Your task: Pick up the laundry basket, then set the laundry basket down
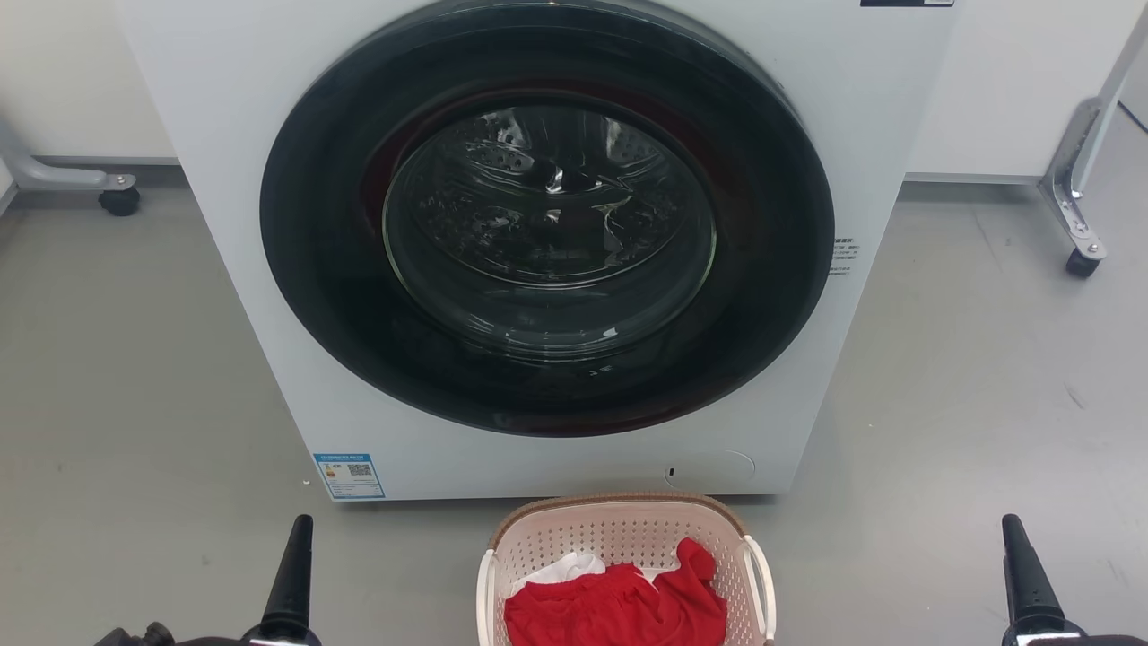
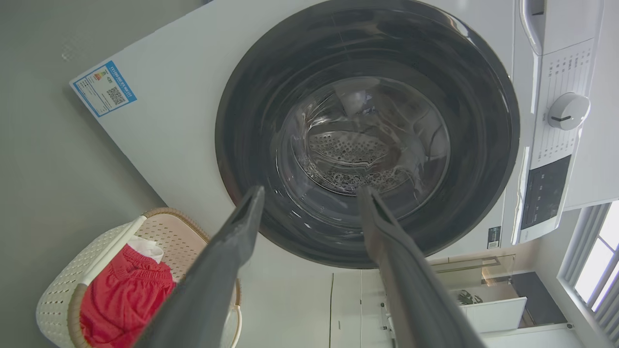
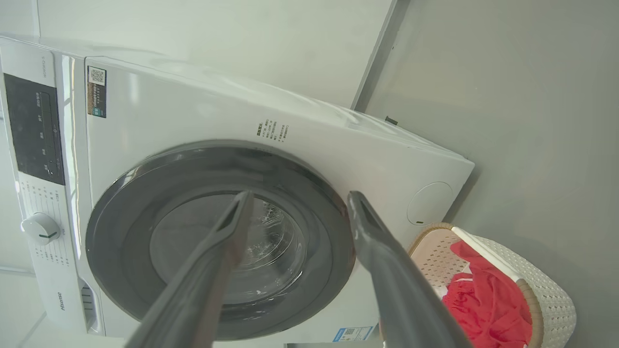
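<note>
I find the laundry basket (image 1: 619, 536) standing upright on the grey floor (image 1: 108, 404), at the near edge of the head view, centred before the white washer (image 1: 224, 135). It sits just in front of the washer's lower panel; I cannot tell whether the two touch. The brown rim is level and a white loop handle (image 1: 485, 597) shows on the left side, with its twin on the right.

Contents noted: a red garment (image 1: 619, 610) takes up most of the basket, with a white garment (image 1: 569, 567) beside it toward the far left.

The washer's round dark door (image 1: 547, 224) is closed. A blue label (image 1: 349, 475) sits at the lower left corner of the front panel.

Left tool (image 2: 312, 191): fingers apart, nothing between them, aimed at the door. In the head view it rises at the near left, well apart from the basket.

Right tool (image 3: 301, 193): fingers likewise apart and empty, aimed at the door, at the near right, well apart from the basket. Neither tool touches a handle
</note>
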